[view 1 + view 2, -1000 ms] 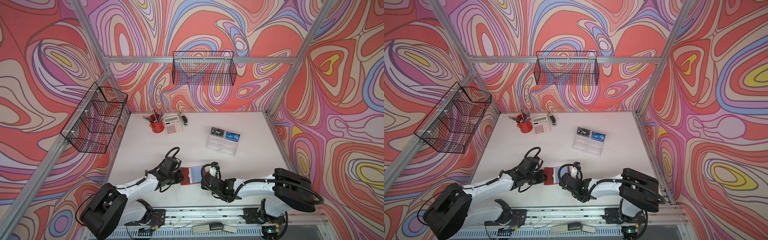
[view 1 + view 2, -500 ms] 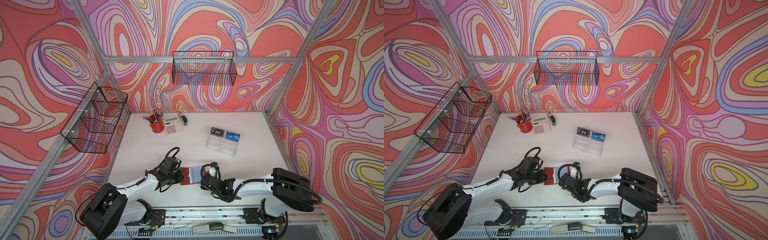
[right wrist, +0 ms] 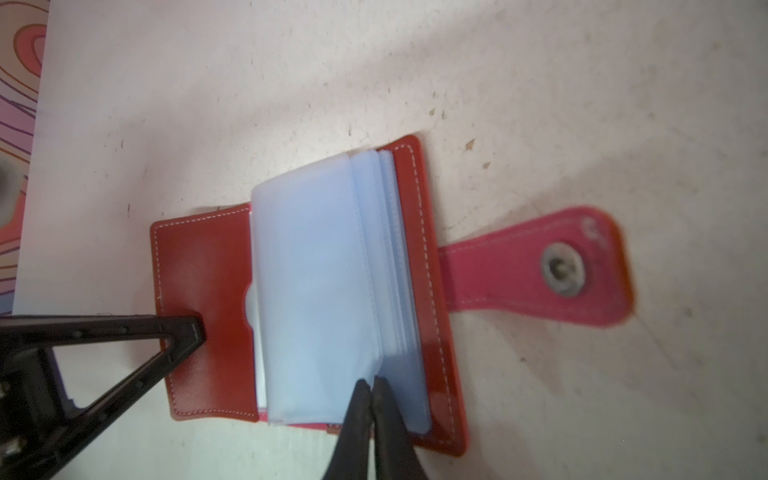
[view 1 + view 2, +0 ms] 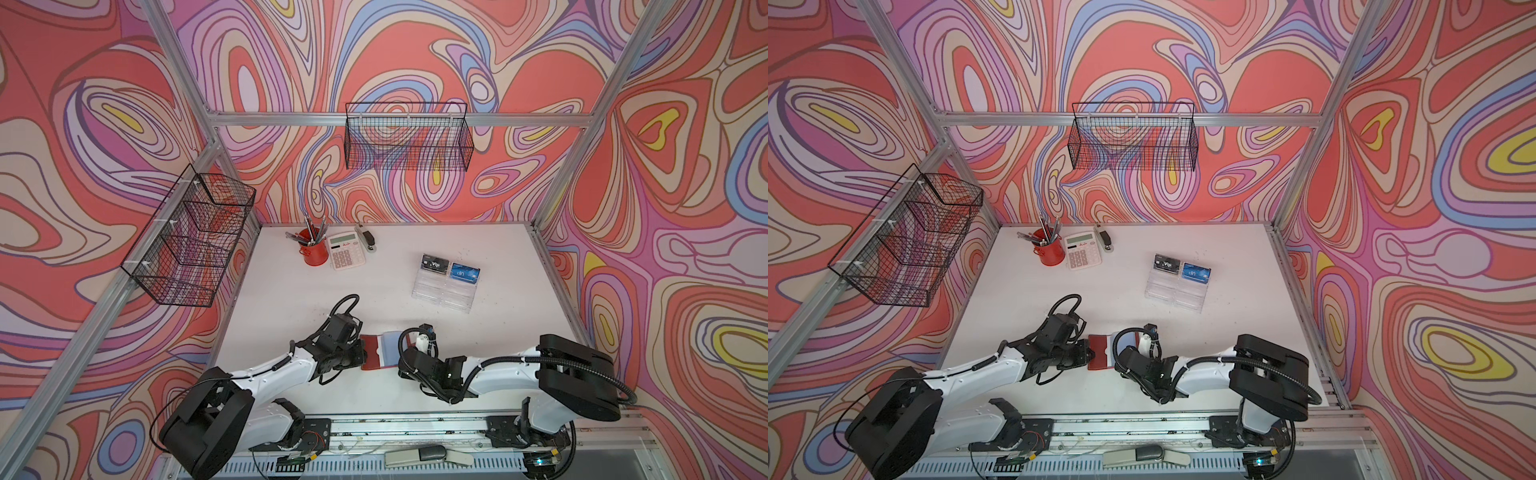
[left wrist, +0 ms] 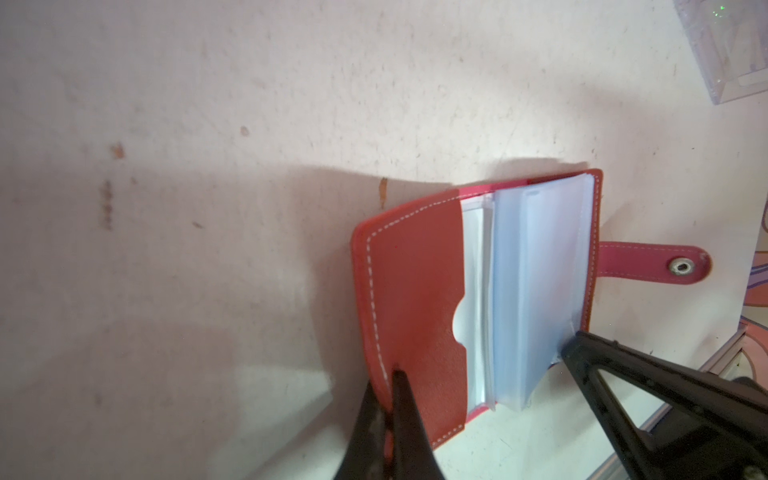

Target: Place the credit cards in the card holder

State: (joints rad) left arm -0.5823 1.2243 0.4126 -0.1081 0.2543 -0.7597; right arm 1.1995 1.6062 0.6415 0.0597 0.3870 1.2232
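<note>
White table (image 4: 291,299): red pen cup (image 4: 314,254), beige calculator (image 4: 347,251) and stapler (image 4: 366,241) stand side by side at the far edge. Clear acrylic stand (image 4: 440,291) sits well apart. Wire baskets (image 4: 409,143) are wall-mounted.

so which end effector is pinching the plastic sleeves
The right end effector: it's shut on the card holder's clear sleeves, while the left end effector pinches its red cover.
</note>
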